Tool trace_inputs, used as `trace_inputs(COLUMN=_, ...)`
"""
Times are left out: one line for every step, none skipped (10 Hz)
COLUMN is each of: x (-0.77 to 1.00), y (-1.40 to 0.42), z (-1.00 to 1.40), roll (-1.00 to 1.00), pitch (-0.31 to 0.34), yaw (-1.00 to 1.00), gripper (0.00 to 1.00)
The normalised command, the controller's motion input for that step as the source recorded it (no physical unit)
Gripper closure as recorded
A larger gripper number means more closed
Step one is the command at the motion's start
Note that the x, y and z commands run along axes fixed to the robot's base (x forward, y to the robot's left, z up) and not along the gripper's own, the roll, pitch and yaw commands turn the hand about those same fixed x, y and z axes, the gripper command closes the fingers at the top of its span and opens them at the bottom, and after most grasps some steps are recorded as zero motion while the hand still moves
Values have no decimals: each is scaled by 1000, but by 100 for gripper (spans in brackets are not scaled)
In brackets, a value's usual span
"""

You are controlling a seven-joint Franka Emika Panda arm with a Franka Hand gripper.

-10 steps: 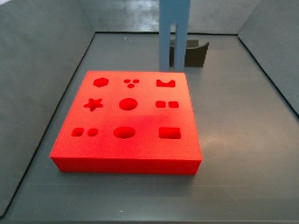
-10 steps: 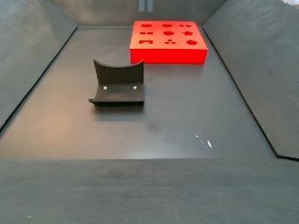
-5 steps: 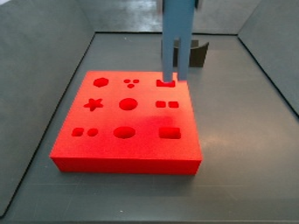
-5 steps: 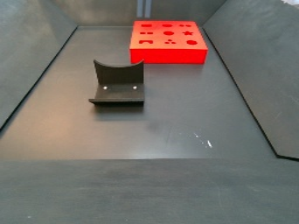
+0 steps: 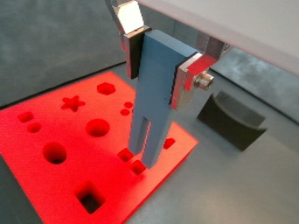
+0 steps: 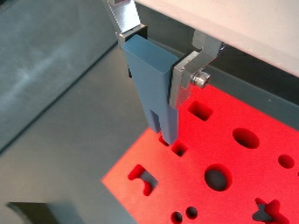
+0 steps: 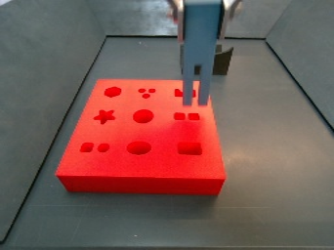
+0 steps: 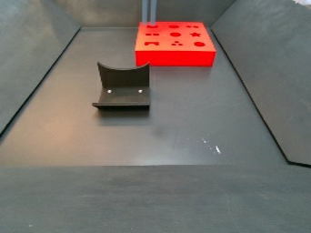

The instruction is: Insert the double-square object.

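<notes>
Gripper (image 5: pixel 162 54) clamping upright double-square object (image 5: pixel 153 96), prongs down, seemingly just above red board (image 7: pixel 144 132).

The tool (image 5: pixel 162 54) holds the double-square object (image 7: pixel 198 54) upright over the board (image 7: pixel 144 137).

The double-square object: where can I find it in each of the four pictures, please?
Wrist view: the double-square object runs down the middle, clamped by the gripper.
Wrist view: upper middle, prongs toward the red board.
Side view: top centre, prongs over the board's far right part.
Side view: only a thin sliver at the top edge.
Shared landmark: the red board.
</notes>
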Motion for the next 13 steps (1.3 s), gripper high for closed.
trace_inputs(x=0, y=-34, z=0, roll=0, pitch=0, yaw=0, gripper=100)
trace_inputs(x=0, y=-37, z=-180, roll=0, pitch=-6, yaw=-29, gripper=100)
trace_inputs(x=0, y=0, z=-360, roll=73, pitch=-53, yaw=-134, gripper=100)
trace_inputs(x=0, y=0, z=-123, roll=0, pitch=0, yaw=-69, gripper=100)
trace_inputs(x=0, y=0, z=-37, roll=0, pitch=0, yaw=0, gripper=100)
trace_inputs(x=-66, y=0, z=-463, roll=0, pitch=-34, yaw=0, gripper=100)
trace_inputs(x=-180, y=0, z=-609, roll=31, pitch=-67, yaw=-6, gripper=100)
trace_inputs(x=0, y=0, z=-40, roll=-53, pitch=0, yaw=0, gripper=100)
trace_inputs(x=0, y=0, z=-43, roll=0, pitch=0, yaw=0, gripper=100)
trace_inputs(x=0, y=-43, z=-600, roll=147, pitch=-64, yaw=0, gripper=100)
trace_inputs(x=0, y=-23, z=-903, roll=149, pitch=0, yaw=0, gripper=100)
trace_inputs(x=0, y=-9, z=-980, roll=79, pitch=0, yaw=0, gripper=100)
trace_inputs(x=0, y=-54, z=-986, roll=26, pitch=21, yaw=0, gripper=100)
